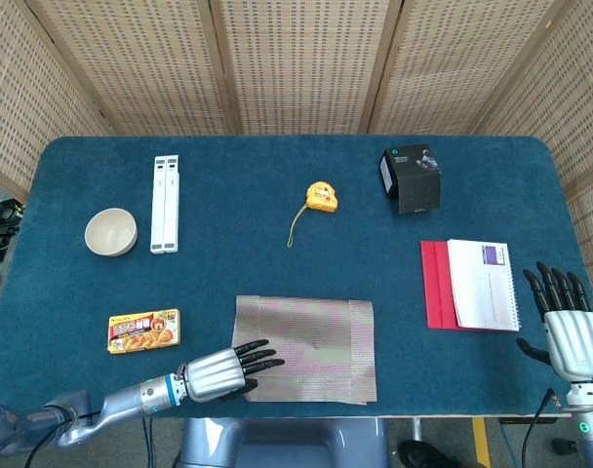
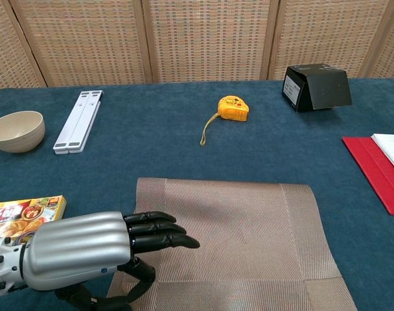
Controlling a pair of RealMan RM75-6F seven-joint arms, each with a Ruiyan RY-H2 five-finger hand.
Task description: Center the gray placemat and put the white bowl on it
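Blue felt table, woven gray placemat pinched at its edge by left hand.

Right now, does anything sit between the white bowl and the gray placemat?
Nothing visible blocks it. Bare blue cloth lies between the white bowl and the gray placemat; the curry box sits just beside that line.
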